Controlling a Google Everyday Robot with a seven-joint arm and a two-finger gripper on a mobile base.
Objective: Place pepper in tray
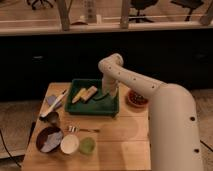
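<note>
The dark green tray sits at the back middle of the wooden table. Two yellow-tan blocky pieces lie in its left half. My white arm reaches down from the right into the tray's right half. The gripper is low over the tray floor. A small dark-green curved piece, the pepper, lies at the gripper's tip inside the tray. I cannot tell whether the gripper still holds it.
A round bowl with red contents stands right of the tray. At the front left are a dark bowl, a white cup and a green cup. A fork lies before the tray. Utensils lie at left.
</note>
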